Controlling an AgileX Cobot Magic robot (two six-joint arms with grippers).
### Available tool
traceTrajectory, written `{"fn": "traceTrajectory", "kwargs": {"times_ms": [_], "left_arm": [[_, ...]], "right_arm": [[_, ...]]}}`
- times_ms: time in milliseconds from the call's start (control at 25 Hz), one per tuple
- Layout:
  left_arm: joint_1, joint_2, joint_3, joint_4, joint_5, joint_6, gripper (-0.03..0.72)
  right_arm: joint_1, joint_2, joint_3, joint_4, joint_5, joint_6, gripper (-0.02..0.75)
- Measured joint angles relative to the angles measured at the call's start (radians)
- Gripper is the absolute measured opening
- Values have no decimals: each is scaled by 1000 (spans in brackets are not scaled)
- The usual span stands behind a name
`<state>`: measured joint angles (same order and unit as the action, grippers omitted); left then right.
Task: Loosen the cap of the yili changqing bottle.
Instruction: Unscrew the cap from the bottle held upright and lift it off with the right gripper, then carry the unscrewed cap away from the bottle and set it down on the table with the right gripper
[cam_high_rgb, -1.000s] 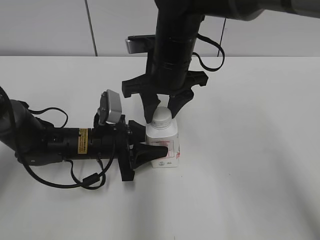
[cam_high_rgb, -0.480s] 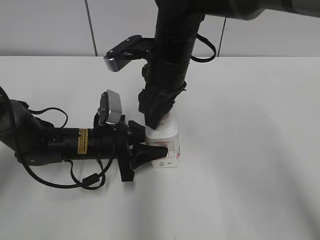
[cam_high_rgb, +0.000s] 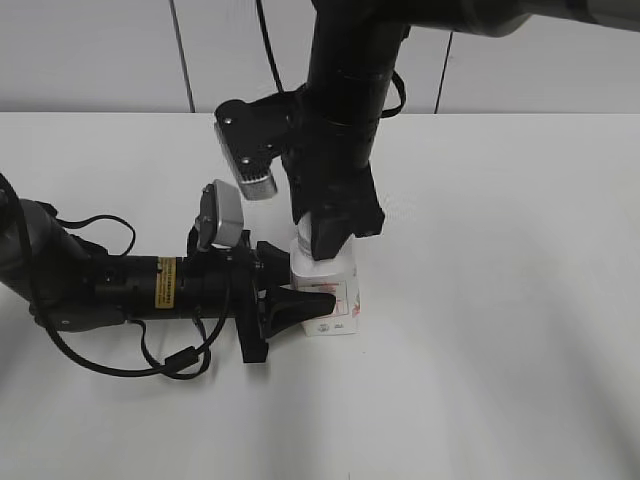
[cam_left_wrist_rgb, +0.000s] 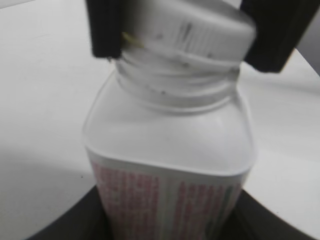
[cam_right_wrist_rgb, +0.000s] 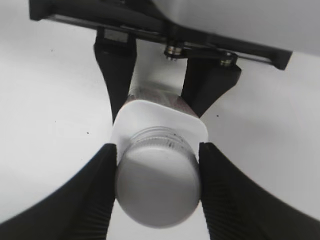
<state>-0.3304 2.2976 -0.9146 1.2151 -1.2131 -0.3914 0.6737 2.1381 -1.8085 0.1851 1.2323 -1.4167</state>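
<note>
The yili changqing bottle stands upright on the white table, white with a pink-red label. My left gripper lies low along the table and is shut on the bottle's body. My right gripper comes down from above and is shut on the white ribbed cap, one finger on each side. In the left wrist view the cap sits tilted on the threaded neck between the right fingers. In the exterior view the cap is mostly hidden by the right gripper.
The white table runs to a pale wall at the back. The left arm's cables loop on the table beside it. The right wrist camera sticks out left of the right arm.
My right gripper has closed on the cap and turned about its upright axis; its wrist camera has swung round to the left and lower. The left gripper and the bottle have stayed in place.
</note>
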Motion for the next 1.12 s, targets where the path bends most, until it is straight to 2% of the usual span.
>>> {"fn": "traceTrajectory", "kwargs": {"times_ms": [120,320,880,1120], "left_arm": [[0,0,0,1,0,0,324],[1,0,0,1,0,0,324],[2,0,0,18,-2,-6,321],[2,0,0,24,-2,-5,321]], "right_arm": [[0,0,0,6,1,-142,396],[0,-1,0,6,1,-196,396],[0,-27,-71,45,-6,-192,395],[0,-53,-72,41,-8,-41,393]]}}
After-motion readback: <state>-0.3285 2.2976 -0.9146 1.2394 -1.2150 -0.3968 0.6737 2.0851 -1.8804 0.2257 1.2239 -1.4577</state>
